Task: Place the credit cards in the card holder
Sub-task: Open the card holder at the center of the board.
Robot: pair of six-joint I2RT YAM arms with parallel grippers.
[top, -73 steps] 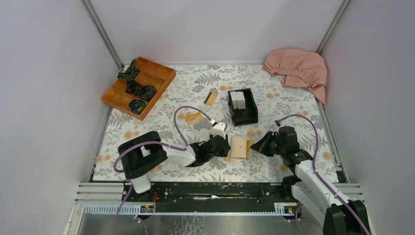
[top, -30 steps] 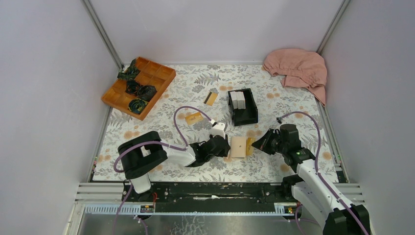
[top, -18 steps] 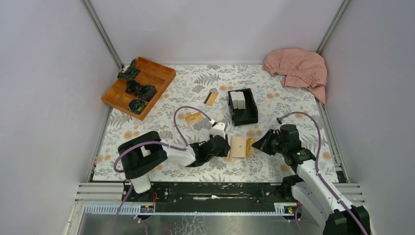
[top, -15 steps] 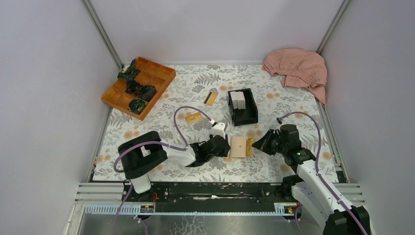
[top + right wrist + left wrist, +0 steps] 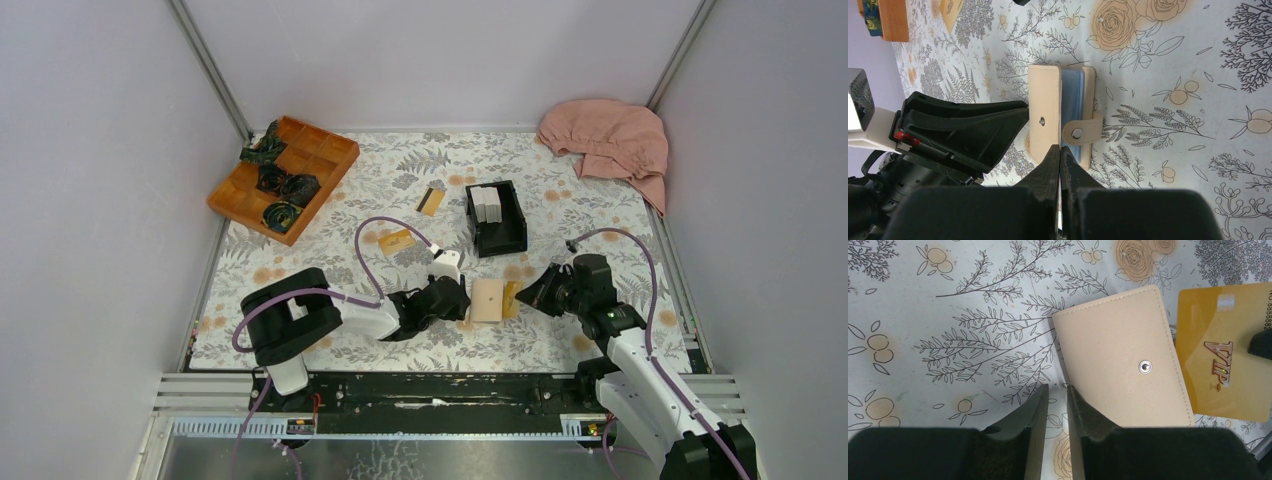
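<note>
Little has moved since the earlier overhead views: the right arm (image 5: pixel 630 345) has eased a shade away from the card holder (image 5: pixel 1120 360), while the left arm (image 5: pixel 360 318) lies as before.

We see the right gripper (image 5: pixel 1059 149) with its fingers pressed flat together. From the left wrist, its dark tip covers the outer edge of a gold card (image 5: pixel 1223 350) marked VIP, so we judge that the card is pinched there, sloping down toward the card holder. The card's inner edge meets the card holder's long edge, on the side away from the left gripper (image 5: pixel 1057 388).

The card holder is tan leather and lies on the flowered cloth (image 5: pixel 948 300), snap stud (image 5: pixel 1145 367) facing up. From the right wrist its cover stands slightly lifted, showing a blue lining (image 5: pixel 1073 100) and a loose tab (image 5: pixel 1079 132).

The left gripper's fingers stand a narrow slit apart with only cloth between them, holding nothing. One finger overlaps the card holder's near corner, and we cannot tell whether it presses.

A plain card (image 5: pixel 397 241) and a banded card (image 5: pixel 431 201) lie well behind the card holder, to its left.

We judge the gold card light, thin, stiff and slick. It is best held by its outer edge, leaving the leading edge free. The card holder looks soft and light, and is likely to slide unless braced from the opposite side.
</note>
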